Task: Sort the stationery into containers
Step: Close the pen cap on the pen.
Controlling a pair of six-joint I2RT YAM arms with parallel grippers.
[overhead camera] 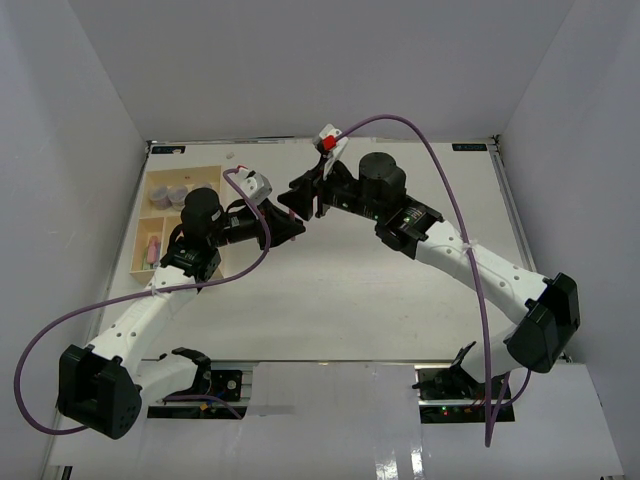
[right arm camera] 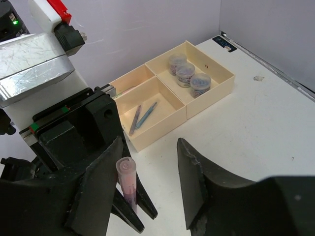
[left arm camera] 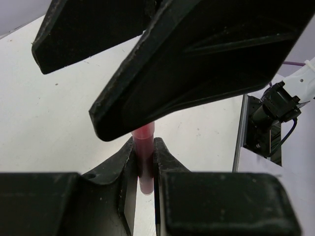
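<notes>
Pink pen [right arm camera: 127, 179]: stood upright over the middle of the table [right arm camera: 256, 128], to the right of the tray [right arm camera: 211, 93]. Your left claw [left arm camera: 144, 147] was clamped tight on its lower part. Your right claw [right arm camera: 150, 142] stood part open, one finger either side of the pen's top; contact could not be resolved. Tray sat far left: three pots [right arm camera: 189, 74] in one compartment, a blue pen [right arm camera: 147, 114] and a dark pen [right arm camera: 135, 119] in the next.

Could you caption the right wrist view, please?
Left gripper holds a pink pen inside the open right gripper; tray with pots behind.
</notes>
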